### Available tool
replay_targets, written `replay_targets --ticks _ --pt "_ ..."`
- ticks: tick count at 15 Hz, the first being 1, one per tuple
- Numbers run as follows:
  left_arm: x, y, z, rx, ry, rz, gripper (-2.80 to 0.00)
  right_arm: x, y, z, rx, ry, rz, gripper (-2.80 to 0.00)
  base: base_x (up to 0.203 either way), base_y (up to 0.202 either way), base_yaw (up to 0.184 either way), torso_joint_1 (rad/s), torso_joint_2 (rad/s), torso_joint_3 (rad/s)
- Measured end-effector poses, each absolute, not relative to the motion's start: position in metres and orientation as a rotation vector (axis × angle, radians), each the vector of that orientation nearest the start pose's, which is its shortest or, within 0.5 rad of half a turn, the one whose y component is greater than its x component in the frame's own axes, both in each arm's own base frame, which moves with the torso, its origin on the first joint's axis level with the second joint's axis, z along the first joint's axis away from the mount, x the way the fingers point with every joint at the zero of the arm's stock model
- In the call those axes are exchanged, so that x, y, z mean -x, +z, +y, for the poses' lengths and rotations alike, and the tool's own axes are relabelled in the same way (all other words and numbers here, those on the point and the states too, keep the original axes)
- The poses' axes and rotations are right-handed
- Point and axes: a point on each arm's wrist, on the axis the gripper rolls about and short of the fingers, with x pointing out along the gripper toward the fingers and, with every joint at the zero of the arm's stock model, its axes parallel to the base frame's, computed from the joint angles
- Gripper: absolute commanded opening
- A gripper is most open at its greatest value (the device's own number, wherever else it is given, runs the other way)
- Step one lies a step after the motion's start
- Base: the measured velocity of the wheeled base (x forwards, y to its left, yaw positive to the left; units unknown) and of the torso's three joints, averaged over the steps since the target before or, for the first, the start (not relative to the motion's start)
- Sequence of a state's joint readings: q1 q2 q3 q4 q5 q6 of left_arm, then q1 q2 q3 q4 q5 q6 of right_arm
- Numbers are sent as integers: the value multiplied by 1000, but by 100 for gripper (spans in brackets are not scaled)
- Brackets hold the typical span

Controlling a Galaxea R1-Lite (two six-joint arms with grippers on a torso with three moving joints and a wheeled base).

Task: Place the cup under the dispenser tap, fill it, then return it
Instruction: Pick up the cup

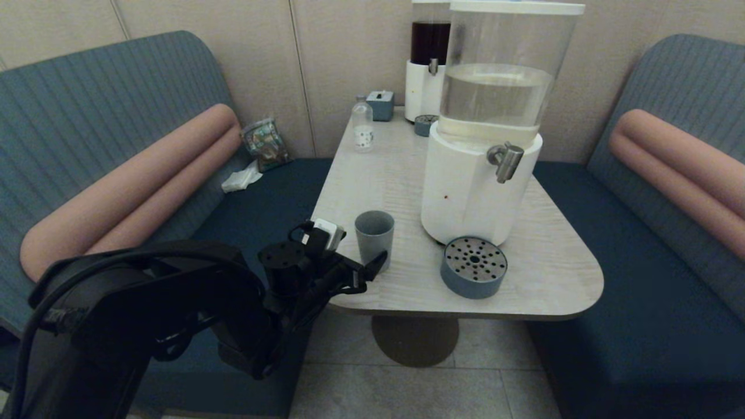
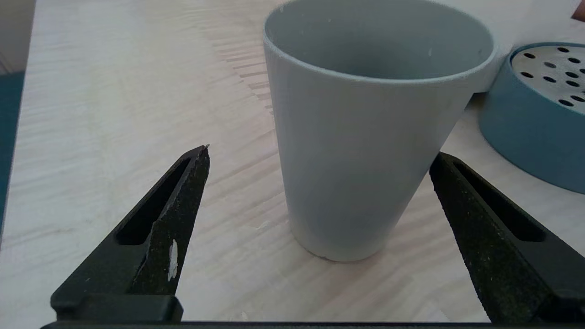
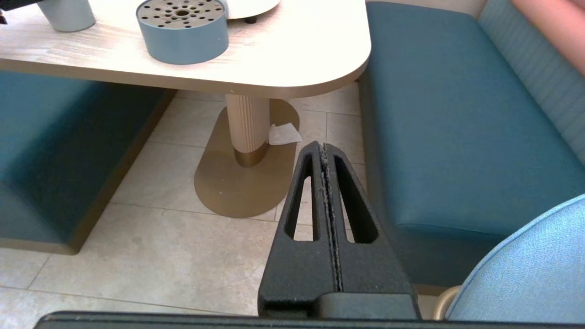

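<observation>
Cup [image 2: 361, 151] between spread left hand [image 2: 320, 157] fingers.

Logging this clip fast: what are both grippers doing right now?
Left gripper: jaws open either side of the cup, not gripping.
Right gripper: shut, empty.

Cup [image 1: 373, 237] stands upright near the table [image 1: 559, 273] front edge; left gripper [image 2: 320, 155] spread wide, a finger on each side, gap on the left side only. Drip tray [image 1: 473, 266] at cup's 3 o'clock, apart: bare strip between. Tap [image 1: 507, 161] overhangs tray, air beneath unobstructed. Dispenser [image 1: 465, 192] body blocks 1 o'clock.
</observation>
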State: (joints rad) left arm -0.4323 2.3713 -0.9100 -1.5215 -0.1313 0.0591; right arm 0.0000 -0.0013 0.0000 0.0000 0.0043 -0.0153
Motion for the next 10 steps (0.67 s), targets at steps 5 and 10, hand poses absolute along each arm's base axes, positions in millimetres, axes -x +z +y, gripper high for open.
replay_targets --ticks 5,10 --pt "-381 52 -179 -43 -556 -112 0 23 75 0 15 4 -1 -280 0 0 0 0 0 0" --pt "-387 47 -181 -45 -539 -117 0 23 75 0 15 4 -1 -280 0 0 0 0 0 0"
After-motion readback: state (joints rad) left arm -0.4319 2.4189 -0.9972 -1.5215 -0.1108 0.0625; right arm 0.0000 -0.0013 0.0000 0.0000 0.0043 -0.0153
